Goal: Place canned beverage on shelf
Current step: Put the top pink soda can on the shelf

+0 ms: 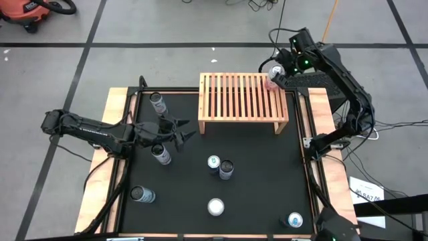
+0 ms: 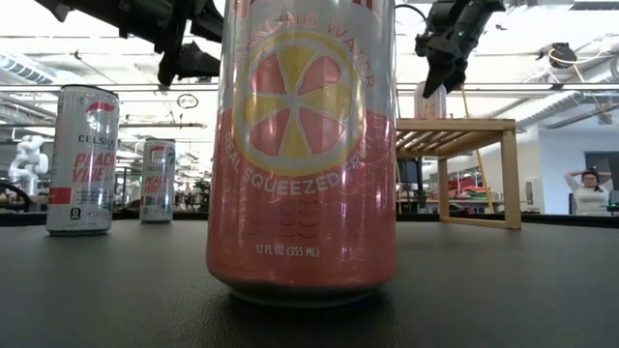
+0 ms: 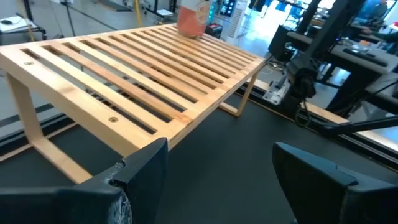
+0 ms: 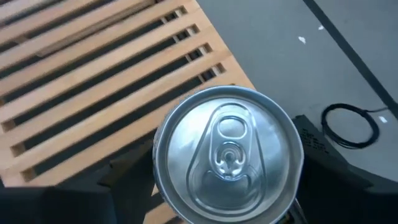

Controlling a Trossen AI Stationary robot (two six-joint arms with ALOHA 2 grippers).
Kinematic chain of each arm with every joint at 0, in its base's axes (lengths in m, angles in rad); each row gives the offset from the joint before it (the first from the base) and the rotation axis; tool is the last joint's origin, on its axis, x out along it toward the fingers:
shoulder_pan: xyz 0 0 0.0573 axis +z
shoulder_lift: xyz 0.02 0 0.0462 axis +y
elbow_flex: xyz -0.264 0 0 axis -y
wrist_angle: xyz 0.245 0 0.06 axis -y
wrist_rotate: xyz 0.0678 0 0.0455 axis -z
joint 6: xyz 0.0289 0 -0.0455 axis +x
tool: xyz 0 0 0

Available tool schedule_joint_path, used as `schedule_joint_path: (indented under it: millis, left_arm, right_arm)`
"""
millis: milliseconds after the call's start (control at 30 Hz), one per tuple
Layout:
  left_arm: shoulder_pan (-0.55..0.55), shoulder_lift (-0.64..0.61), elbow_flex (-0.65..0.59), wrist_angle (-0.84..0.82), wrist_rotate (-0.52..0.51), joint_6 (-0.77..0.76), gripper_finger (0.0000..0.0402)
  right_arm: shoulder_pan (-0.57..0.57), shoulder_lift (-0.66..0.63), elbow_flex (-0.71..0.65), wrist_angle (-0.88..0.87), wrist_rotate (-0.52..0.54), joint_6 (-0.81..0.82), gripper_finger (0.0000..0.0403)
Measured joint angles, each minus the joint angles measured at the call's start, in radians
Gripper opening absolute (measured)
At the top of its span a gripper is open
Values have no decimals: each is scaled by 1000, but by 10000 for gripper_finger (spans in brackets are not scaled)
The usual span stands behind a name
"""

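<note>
The light-wood slatted shelf (image 1: 243, 100) stands on its short legs on the black mat at the far middle; it also shows in the left wrist view (image 3: 137, 68). A pink can (image 1: 273, 75) is at the shelf's far right corner, upright, its silver top (image 4: 228, 152) facing my right wrist camera. My right gripper (image 1: 277, 75) is over that corner, shut on the can. My left gripper (image 1: 187, 130) hangs open and empty above the mat, left of the shelf's near left leg; its two fingers frame the left wrist view (image 3: 221, 155). My right gripper holds the pink can by its upper wall, just below the rim (image 4: 163, 180), with one finger (image 4: 134, 174) on each side. The fingers come from above, pointing down. The can is upright, and its bottom (image 3: 189, 32) appears to stand on the shelf's far right slats.
Several other cans stand or lie on the mat: two at the left (image 1: 158, 102) (image 1: 160, 154), one near left (image 1: 142, 195), two in the middle (image 1: 221, 166), one near the front edge (image 1: 215, 207), one near right (image 1: 295, 219). A person sits in the room behind (image 2: 588, 188).
</note>
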Motion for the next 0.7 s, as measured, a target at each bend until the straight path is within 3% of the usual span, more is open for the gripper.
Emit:
schedule_joint_path:
  millis: [467,700]
  left_arm:
    - [24,0,0,-4,0,-4,290]
    - [24,0,0,-1,0,-7,290]
  right_arm:
    - [0,-3,-2,37,25,-8,319]
    - [-1,-1,-3,38,24,3,353]
